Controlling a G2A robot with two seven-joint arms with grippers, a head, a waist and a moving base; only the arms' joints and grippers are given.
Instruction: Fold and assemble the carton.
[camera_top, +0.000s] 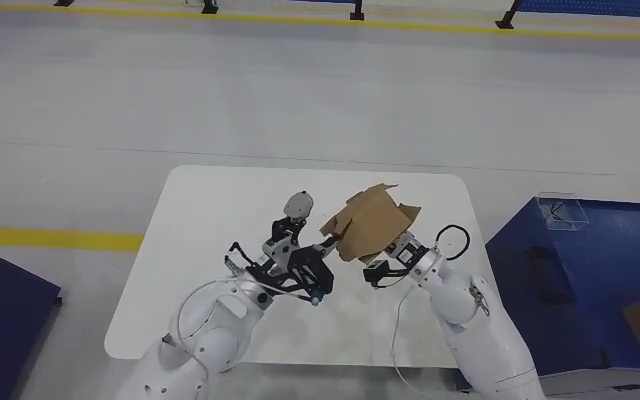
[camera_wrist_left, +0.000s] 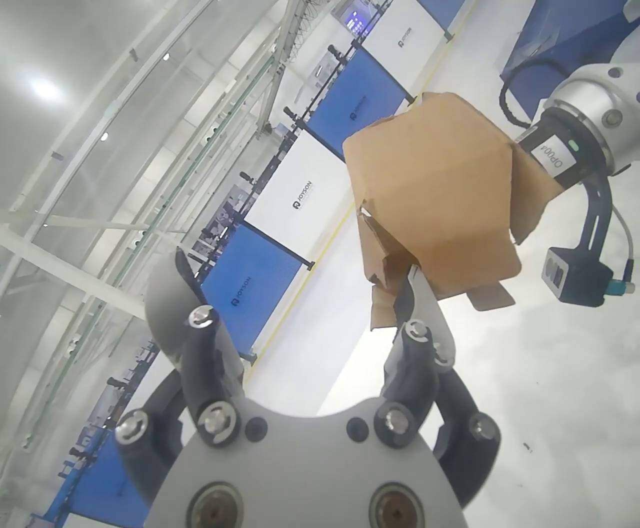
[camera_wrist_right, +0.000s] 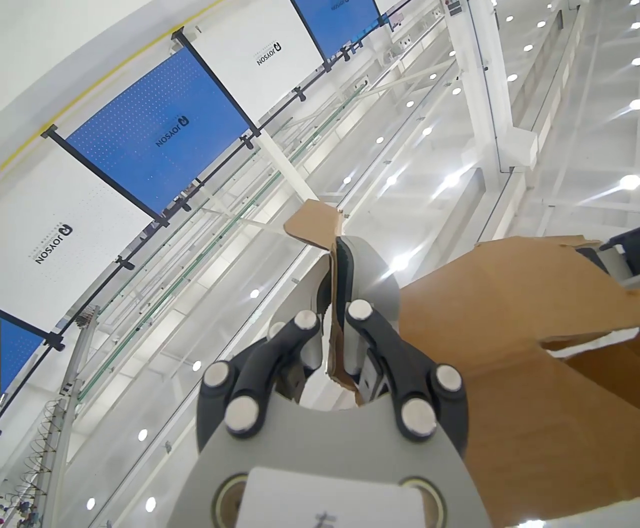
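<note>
The brown carton (camera_top: 370, 222) is held in the air over the white table (camera_top: 200, 250), partly formed, with loose flaps at both ends. My right gripper (camera_wrist_right: 334, 280) is shut on one thin flap of the carton (camera_wrist_right: 500, 350), the cardboard pinched between its pads. In the top view the right gripper (camera_top: 385, 258) sits at the carton's near right side. My left gripper (camera_wrist_left: 295, 280) is open beside the carton (camera_wrist_left: 440, 190). One of its fingertips (camera_wrist_left: 412, 282) touches a small lower flap and the other finger stands free. The left gripper (camera_top: 315, 225) is to the carton's left.
A dark blue bin (camera_top: 570, 270) stands off the table's right edge. Another blue object (camera_top: 20, 300) sits on the floor at the left. A yellow floor line (camera_top: 70, 240) runs past the table's left side. The table's left and far parts are bare.
</note>
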